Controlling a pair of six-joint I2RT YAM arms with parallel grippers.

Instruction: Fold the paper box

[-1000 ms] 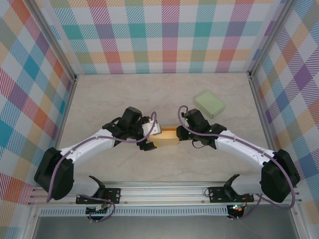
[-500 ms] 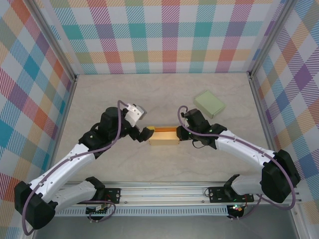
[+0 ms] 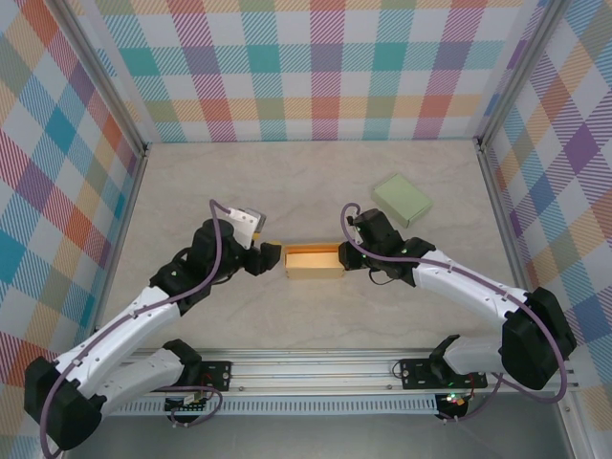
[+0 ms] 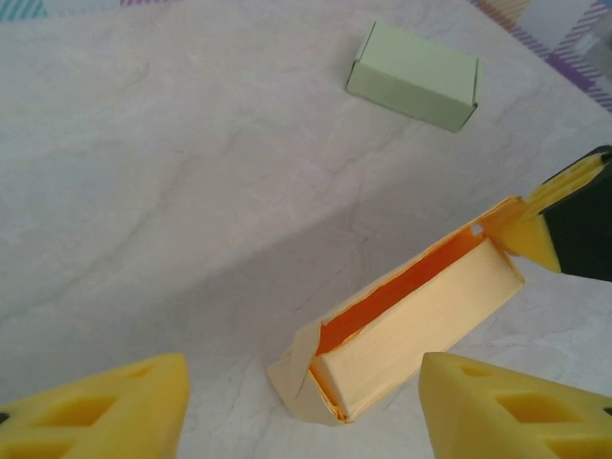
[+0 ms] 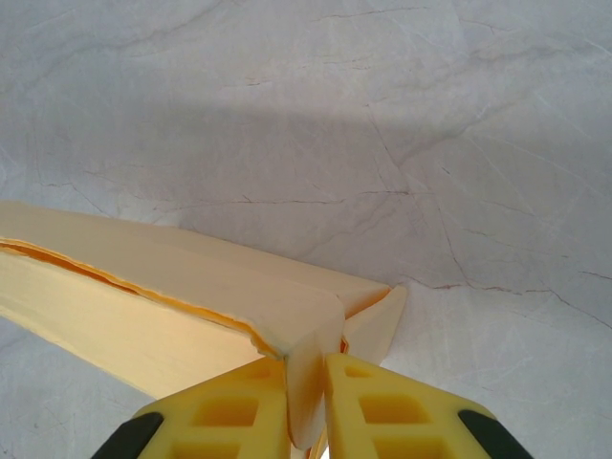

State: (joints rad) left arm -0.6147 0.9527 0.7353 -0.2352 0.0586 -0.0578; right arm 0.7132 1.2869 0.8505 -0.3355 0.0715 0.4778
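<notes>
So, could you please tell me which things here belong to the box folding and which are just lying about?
Part of the job:
yellow paper box, half folded, top open
right fingers, pinching its end flap
left fingers, apart, beside its other end

Lying about:
green box, closed, farther back on the right

A half-open yellow paper box is held up above the marbled table, its right end apparently pinched by the right gripper; a green box sits farther off.
</notes>
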